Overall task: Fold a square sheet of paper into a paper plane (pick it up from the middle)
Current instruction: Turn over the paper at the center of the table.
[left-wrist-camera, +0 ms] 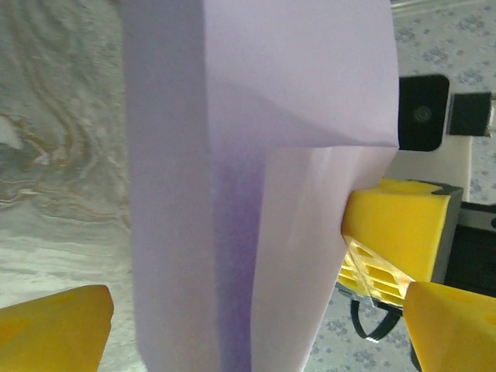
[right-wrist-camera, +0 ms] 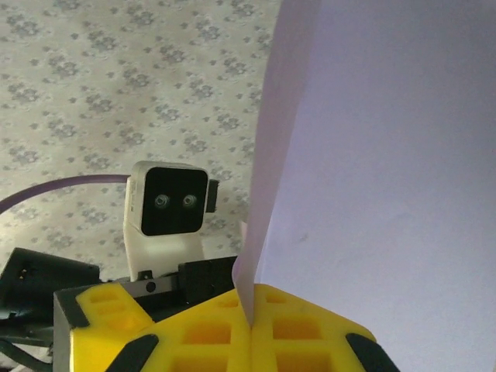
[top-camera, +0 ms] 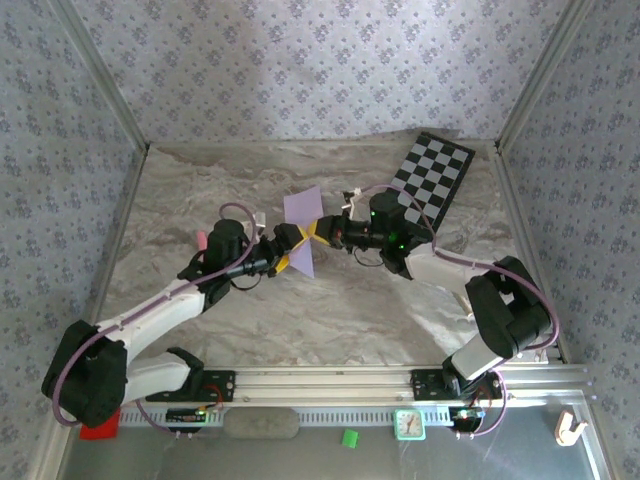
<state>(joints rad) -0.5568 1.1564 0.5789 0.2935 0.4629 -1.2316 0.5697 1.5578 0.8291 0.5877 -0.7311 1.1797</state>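
The smooth lilac sheet [top-camera: 303,222], creased with one folded flap, hangs above the marbled desk [top-camera: 350,310]. The right gripper [right-wrist-camera: 252,319] has its jaws pinching the sheet's edge; the left gripper [top-camera: 288,250] seems to have its jaws spread around it.

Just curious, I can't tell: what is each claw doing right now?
Left gripper: open, jaws either side of the thin pale lilac paper sheet.
Right gripper: closed on that sheet.

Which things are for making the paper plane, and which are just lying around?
For the job:
pale lilac folded paper sheet
right gripper, pinching the sheet
left gripper, open around the sheet

Just lying about:
black-and-white chequered board
small green block
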